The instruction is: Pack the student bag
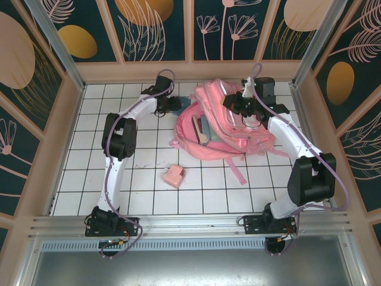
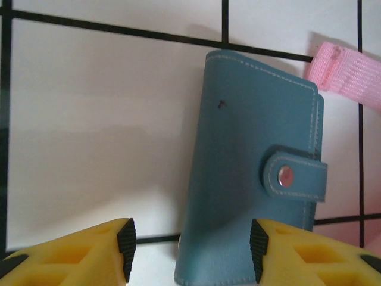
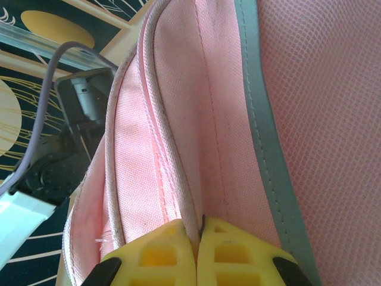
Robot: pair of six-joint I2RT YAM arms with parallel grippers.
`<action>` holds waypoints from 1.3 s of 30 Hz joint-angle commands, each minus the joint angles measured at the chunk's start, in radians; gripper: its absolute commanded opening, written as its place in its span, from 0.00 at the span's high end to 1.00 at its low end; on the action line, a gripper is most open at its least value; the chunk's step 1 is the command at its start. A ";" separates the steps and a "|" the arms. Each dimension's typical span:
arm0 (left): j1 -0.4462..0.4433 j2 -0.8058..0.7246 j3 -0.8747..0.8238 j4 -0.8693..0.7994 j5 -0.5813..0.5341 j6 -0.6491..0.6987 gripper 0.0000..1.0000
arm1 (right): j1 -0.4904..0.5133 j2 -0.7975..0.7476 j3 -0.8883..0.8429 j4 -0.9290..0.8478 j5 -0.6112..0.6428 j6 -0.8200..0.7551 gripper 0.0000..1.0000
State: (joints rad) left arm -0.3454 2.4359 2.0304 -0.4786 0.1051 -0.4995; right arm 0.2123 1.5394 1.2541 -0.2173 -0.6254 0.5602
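- Two arms stretch to the far side of the white tiled table (image 1: 89, 179) in the overhead view. The student bag (image 1: 229, 128) lies slumped between their wrists, right of centre.
- Seen from above, the bag's main opening gapes toward the left, with something flat and dark just visible inside. One pink strap (image 1: 239, 170) trails toward the near edge.
- A small pink box (image 1: 174, 176) sits alone on the tiles nearer the arm bases, well apart from the bag.
- Up close, the right wrist camera shows what the overhead view cannot: the right gripper (image 3: 199, 235) has its yellow jaws pressed together on a piped seam of the bag's pink fabric. A pale grey strip runs alongside.
- The left wrist camera picks out a blue wallet (image 2: 250, 167) lying flat on the tiles, its tab fastened with a metal snap. The end of a pink webbing strap (image 2: 348, 74) lies just beside its upper corner.
- The left gripper (image 2: 190, 253) hangs over the wallet's near end with its jaws apart. One fingertip is over bare tile and the other over the blue cover; whether either touches the wallet cannot be told.
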 commanded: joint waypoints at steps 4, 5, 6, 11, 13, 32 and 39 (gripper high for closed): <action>0.008 0.122 0.131 -0.001 0.073 0.043 0.46 | 0.009 -0.045 0.037 0.001 -0.001 0.018 1.00; 0.008 0.130 0.133 -0.001 0.081 0.038 0.47 | 0.009 -0.044 0.040 0.001 0.000 0.018 1.00; 0.008 0.136 0.128 0.005 0.091 0.033 0.49 | 0.009 -0.042 0.042 -0.001 0.001 0.018 1.00; 0.008 0.131 0.091 0.044 0.121 0.013 0.79 | 0.009 -0.033 0.044 0.002 0.006 0.020 1.00; 0.007 0.119 0.090 0.041 0.111 0.014 0.98 | 0.009 -0.027 0.048 0.002 0.006 0.020 1.00; 0.008 -0.372 -0.253 0.136 0.105 -0.114 1.00 | -0.005 -0.014 0.078 0.030 0.024 0.019 1.00; -0.048 -0.519 -0.485 0.266 0.245 -0.245 1.00 | -0.032 -0.020 0.075 0.050 0.000 0.037 1.00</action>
State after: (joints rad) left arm -0.3557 1.9636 1.6073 -0.2802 0.2741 -0.6594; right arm 0.2001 1.5398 1.2842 -0.2420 -0.5999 0.5652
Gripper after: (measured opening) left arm 0.048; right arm 0.069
